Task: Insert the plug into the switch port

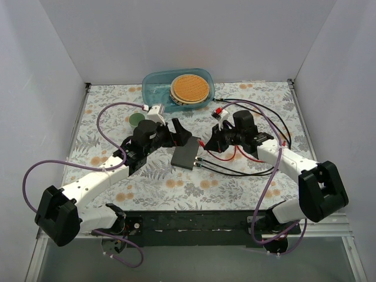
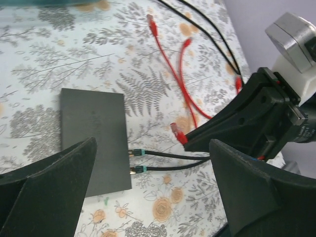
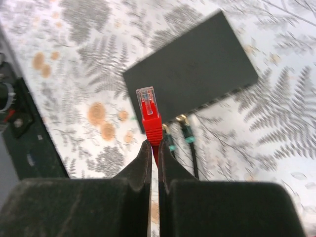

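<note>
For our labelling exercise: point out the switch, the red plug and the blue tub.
switch (image 2: 95, 134), left wrist view, middle of its top.
red plug (image 3: 151, 121), right wrist view, its red boot.
blue tub (image 1: 154, 90), top view, its left wall.

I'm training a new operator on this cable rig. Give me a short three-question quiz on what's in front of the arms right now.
1. How many black cables end at the edge of the switch?
2. The right gripper holds: A) a black cable B) the red plug C) the switch
3. True or false: the left gripper is shut on the switch.
Key: 1 two. 2 B. 3 false, its jaws stand open.
</note>
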`<state>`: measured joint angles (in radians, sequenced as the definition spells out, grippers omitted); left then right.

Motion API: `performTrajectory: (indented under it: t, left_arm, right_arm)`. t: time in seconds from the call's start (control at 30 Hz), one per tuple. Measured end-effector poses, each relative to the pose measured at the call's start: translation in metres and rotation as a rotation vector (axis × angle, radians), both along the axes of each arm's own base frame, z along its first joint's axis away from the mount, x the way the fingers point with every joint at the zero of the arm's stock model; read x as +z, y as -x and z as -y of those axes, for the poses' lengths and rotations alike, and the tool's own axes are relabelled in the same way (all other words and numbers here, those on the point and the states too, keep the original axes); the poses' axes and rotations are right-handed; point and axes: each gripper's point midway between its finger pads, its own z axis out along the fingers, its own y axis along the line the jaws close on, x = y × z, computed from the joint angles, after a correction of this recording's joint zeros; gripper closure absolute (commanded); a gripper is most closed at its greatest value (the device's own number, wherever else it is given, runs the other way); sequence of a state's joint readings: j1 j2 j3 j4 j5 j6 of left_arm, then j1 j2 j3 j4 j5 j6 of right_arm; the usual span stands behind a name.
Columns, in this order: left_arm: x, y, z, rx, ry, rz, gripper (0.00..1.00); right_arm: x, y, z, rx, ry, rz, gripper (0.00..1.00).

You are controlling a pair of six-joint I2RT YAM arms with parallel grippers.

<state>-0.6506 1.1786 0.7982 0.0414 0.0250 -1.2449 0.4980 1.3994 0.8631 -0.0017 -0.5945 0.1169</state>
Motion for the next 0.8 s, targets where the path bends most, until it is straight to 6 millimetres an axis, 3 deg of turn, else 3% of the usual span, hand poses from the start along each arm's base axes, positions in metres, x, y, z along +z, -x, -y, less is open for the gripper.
performTrajectory:
  t: [0.27,0.53,0.67,0.8]
  left_arm:
    - [-0.034,-0.023,-0.020,0.133,-0.103,-0.094,0.02]
    - [-0.125,-0.047,-0.036,0.158,-0.206,-0.306,0.02]
    - [-0.160,-0.048,-0.030,0.114,-0.248,-0.383,0.02]
    - [-0.170,-0.056,-0.012,0.045,-0.236,-0.397,0.02]
  right_arm:
    - [-0.036,-0.022,0.032,-0.167,0.211,0.000,0.99]
    - [-0.065,-0.031,0.051,-0.234,0.347,-0.008,0.99]
    - [-0.078,-0.031,0.053,-0.236,0.402,-0.016,0.99]
    - [-0.089,-0.032,0.052,-0.226,0.442,-0.024,0.99]
